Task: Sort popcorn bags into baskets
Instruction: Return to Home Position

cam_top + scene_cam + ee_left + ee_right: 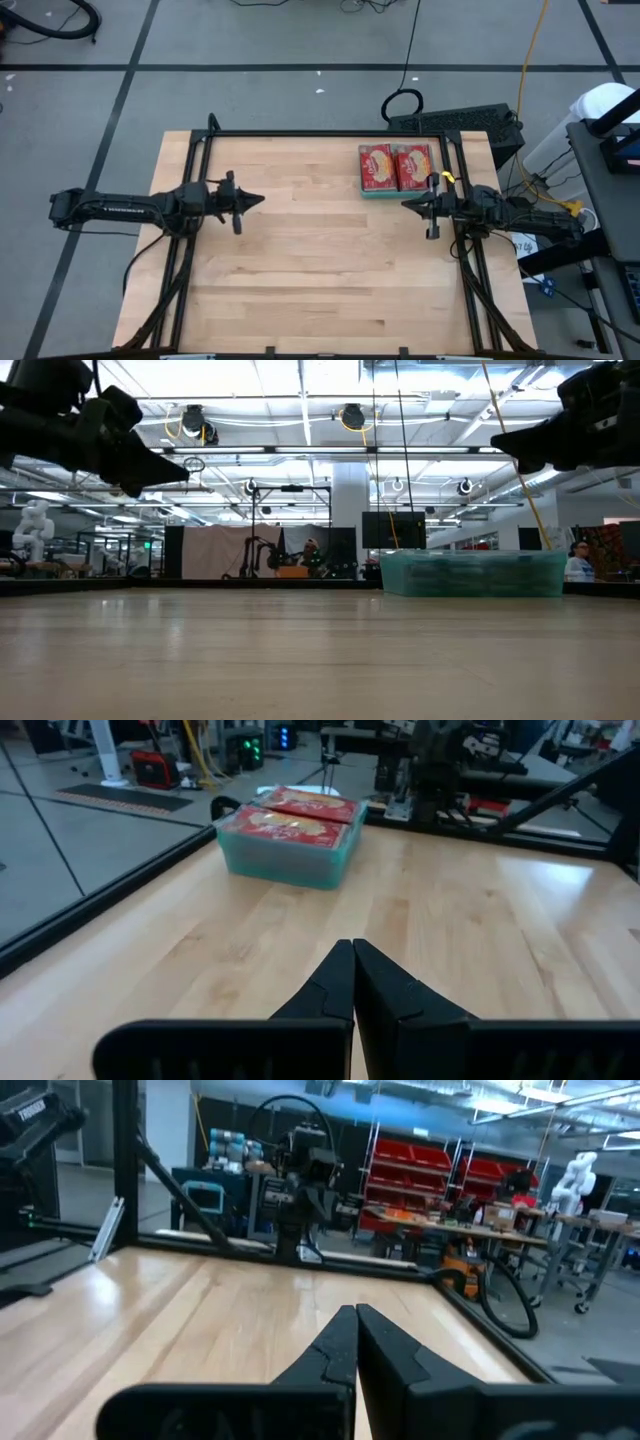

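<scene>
Since the flat red popcorn bags (376, 166) are lying, seemingly stacked, in the shallow teal plastic basket (385, 194), the left gripper (258, 200) and right gripper (408, 205) are hovering closed, empty.

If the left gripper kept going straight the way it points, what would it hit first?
Probably the right gripper, which faces it head-on; the teal basket seems to lie just beside that line and lower.

Wooden table (320, 270) bare across its middle and near half — open passage; one obstacle stands on it, the teal basket (396, 193) at far right, filled with popcorn bags (395, 166); the right gripper (406, 205) hangs just beside it — raised.
</scene>
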Action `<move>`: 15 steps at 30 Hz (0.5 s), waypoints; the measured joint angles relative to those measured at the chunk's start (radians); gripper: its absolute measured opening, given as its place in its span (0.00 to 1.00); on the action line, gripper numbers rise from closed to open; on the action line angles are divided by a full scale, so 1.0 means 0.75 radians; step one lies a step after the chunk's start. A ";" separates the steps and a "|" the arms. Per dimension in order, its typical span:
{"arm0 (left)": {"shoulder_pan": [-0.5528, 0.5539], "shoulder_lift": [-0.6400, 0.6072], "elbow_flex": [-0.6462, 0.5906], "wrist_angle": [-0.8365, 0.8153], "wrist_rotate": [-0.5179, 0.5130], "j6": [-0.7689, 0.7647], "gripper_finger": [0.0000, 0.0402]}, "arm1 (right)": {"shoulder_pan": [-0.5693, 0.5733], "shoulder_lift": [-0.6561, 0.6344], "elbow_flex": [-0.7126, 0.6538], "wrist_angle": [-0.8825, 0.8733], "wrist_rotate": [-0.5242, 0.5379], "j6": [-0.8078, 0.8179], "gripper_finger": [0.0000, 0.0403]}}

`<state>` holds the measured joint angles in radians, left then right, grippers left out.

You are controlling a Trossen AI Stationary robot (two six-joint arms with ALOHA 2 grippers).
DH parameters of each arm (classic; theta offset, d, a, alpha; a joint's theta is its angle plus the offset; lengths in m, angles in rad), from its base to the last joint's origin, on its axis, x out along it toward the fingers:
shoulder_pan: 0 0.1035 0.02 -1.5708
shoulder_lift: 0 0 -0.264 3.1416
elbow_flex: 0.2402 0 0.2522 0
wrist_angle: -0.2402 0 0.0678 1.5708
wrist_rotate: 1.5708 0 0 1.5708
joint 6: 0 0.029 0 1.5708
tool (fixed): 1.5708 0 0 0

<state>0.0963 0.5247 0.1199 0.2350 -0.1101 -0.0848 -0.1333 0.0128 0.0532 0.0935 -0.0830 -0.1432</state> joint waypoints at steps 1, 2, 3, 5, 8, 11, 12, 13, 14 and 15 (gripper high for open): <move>-0.001 -0.022 -0.015 -0.001 -0.009 -0.001 0.00 | 0.000 0.001 0.000 -0.003 0.000 0.000 0.00; -0.002 -0.042 -0.027 0.003 -0.018 -0.004 0.00 | 0.000 0.002 0.000 -0.008 0.000 0.000 0.00; -0.004 -0.060 -0.040 0.004 -0.029 -0.005 0.00 | 0.000 0.001 0.000 -0.004 0.001 0.000 0.00; -0.009 -0.102 -0.069 -0.001 -0.043 -0.005 0.00 | 0.000 0.001 0.000 0.001 0.001 0.000 0.00; -0.009 -0.175 -0.104 0.005 -0.057 -0.012 0.00 | 0.000 0.001 0.000 0.002 0.001 0.000 0.00; -0.009 -0.254 -0.139 0.004 -0.062 -0.020 0.00 | 0.000 0.001 0.000 0.004 0.002 0.000 0.00; -0.009 -0.282 -0.147 -0.008 -0.064 -0.022 0.00 | 0.000 0.001 0.000 0.005 0.002 0.000 0.00; -0.009 -0.309 -0.147 -0.037 -0.065 -0.026 0.00 | 0.000 0.001 0.000 0.006 0.002 0.001 0.00; -0.009 -0.335 -0.147 -0.059 -0.065 -0.025 0.00 | 0.000 0.001 0.000 0.006 0.002 0.001 0.00; -0.009 -0.362 -0.147 -0.084 -0.066 -0.023 0.00 | 0.000 0.001 0.000 0.007 0.002 0.001 0.00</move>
<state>0.0895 0.2535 0.0093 0.1722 -0.1593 -0.1021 -0.1333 0.0132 0.0532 0.0984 -0.0814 -0.1429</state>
